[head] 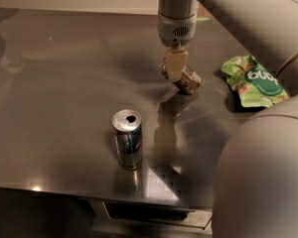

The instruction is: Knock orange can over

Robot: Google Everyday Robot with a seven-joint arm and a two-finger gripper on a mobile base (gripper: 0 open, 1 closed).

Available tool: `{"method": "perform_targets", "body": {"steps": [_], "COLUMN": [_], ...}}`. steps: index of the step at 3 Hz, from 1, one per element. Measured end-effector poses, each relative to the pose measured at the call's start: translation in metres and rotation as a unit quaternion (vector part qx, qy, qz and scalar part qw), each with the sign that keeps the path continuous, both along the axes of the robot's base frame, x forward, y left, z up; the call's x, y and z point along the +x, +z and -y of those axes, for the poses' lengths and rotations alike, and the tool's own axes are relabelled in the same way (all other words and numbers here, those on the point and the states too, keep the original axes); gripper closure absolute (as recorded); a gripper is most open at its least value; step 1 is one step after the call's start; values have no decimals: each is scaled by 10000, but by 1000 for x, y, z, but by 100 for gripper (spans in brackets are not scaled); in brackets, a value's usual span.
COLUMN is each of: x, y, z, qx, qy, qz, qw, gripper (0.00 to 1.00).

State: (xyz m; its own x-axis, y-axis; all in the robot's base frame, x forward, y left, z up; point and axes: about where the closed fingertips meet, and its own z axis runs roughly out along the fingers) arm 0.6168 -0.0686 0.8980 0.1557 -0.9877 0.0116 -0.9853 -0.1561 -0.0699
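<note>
The orange can [186, 81] is small and orange-brown. It lies tipped on its side on the metal table [64, 83], right of the middle, with one end pointing right and toward the front. My gripper [174, 67] hangs straight down from the arm and sits right over the can's left end, touching it or nearly so. That end of the can is hidden behind the gripper.
A silver-and-blue can [128, 139] stands upright near the table's front edge. A crumpled green snack bag [253, 81] lies at the right. The arm's large pale body [268, 172] fills the lower right corner and covers that part of the table.
</note>
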Motion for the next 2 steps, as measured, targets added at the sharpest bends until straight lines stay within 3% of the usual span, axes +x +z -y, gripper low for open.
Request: {"method": "perform_targets", "body": {"steps": [1,2], "x": [-1,6], "y": [-13,-14], "z": [-9,-14], "qx": [-32,35], "qy": [379,388], "qz": [-6,118], "qw": [9993,9992], "gripper": [0,0]}}
